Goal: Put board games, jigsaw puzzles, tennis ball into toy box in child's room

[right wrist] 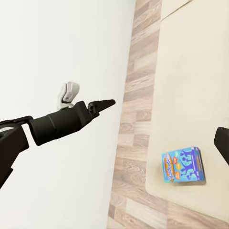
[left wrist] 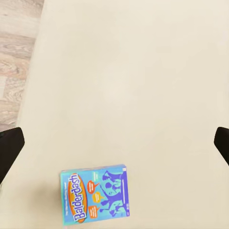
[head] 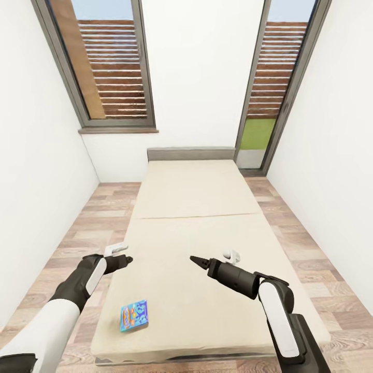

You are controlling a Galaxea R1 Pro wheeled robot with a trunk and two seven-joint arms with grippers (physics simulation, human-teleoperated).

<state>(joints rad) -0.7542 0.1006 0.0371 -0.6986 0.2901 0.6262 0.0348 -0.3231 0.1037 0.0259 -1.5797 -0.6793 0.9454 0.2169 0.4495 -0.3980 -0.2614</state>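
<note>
One blue-teal board game (head: 134,316) lay on the bed's (head: 207,248) near left corner, not yet collected. Left end effector (head: 124,259) hovered released; the right end effector (head: 197,261) did too.

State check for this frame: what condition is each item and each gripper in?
Blue-teal board game: lying flat, face up, near the foot corner of the bed, untouched.
Bed: bare beige mattress, otherwise unoccupied.
Left gripper: hovering above the mattress edge, fingers apart, empty.
Right gripper: hovering over the mattress, fingers wide open, holding nothing.
</note>
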